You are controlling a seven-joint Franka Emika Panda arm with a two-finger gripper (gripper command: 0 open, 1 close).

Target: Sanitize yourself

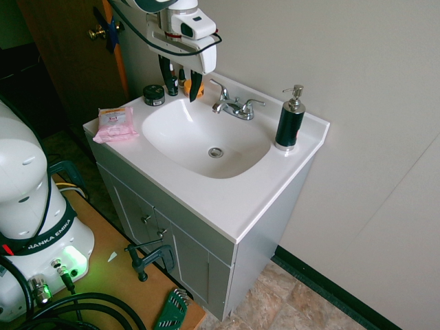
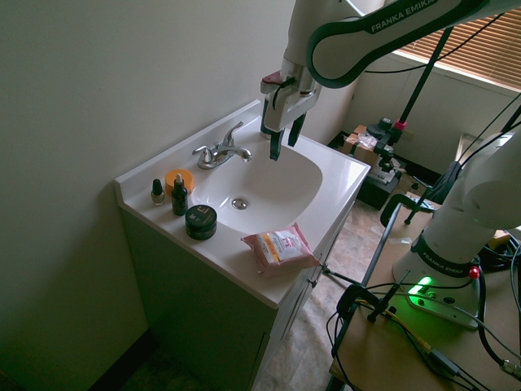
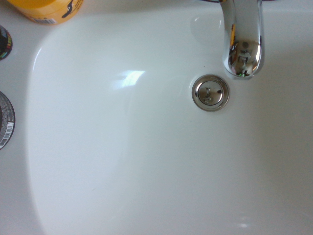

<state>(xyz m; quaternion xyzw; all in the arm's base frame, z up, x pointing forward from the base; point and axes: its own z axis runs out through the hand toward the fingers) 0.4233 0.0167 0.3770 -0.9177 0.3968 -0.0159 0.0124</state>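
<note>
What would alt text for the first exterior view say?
A white robot arm's gripper hangs open over the back of a white bathroom sink, beside the chrome faucet. A dark soap dispenser and pink wipes packet sit on the counter.

Bathroom, small home-type. White vanity sink [image 1: 206,199] w/ cabinet doors [image 1: 172,247] below, chrome faucet [image 1: 234,105] + drain [image 1: 216,152]. Black soap pump [image 1: 290,120] on counter corner, pink wipes pack [image 1: 113,124], dark jar [image 1: 153,95], small bottles [image 2: 179,195] + orange tub [image 2: 179,178] by wall. Tile floor [image 1: 289,302], wood door w/ brass knob [image 1: 96,31], window blinds [image 2: 472,45].
</note>
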